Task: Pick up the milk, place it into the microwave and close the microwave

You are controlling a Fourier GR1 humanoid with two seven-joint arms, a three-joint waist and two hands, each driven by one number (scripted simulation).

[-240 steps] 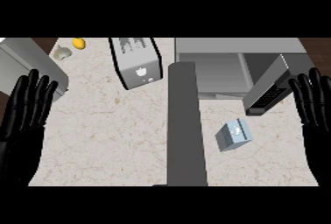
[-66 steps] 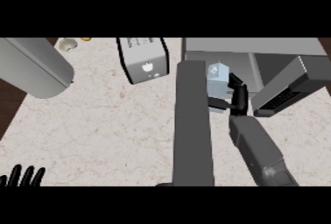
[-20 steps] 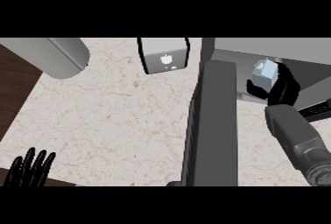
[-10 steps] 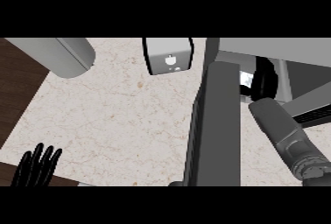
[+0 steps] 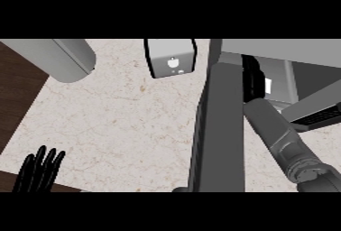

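- The right hand (image 5: 252, 80) is seen inside the open microwave (image 5: 293, 63), at the end of the grey right forearm (image 5: 283, 140) that runs up from the lower right.
- Only a dark strip of this hand shows, beside the open microwave door, seen edge-on, that covers much of it.
- Whether its fingers are curled or straight cannot be told, and nothing can be seen held between them.
- A small pale patch, taken to be the milk (image 5: 268, 86), shows just to the right of the right hand, within the microwave cavity.
- Whether the milk is touched by the fingers or stands apart from them cannot be told.
- The microwave door (image 5: 318, 112) is seen swung open, to the left of the fingers.
- The left hand (image 5: 39, 171) is shown at the lower left edge, fingers straight and pointing up, spread a little, with nothing held.
- It rests at the near edge of the counter (image 5: 120, 122), well apart from the microwave.
- A toaster (image 5: 170, 57) stands on the counter up and to the left of the right hand, on the far side of the door.
- A large grey cylinder (image 5: 57, 58) lies at the upper left, well above the left fingers.
- A dark wooden floor (image 5: 16, 90) shows beyond the counter's left edge, above the left hand.
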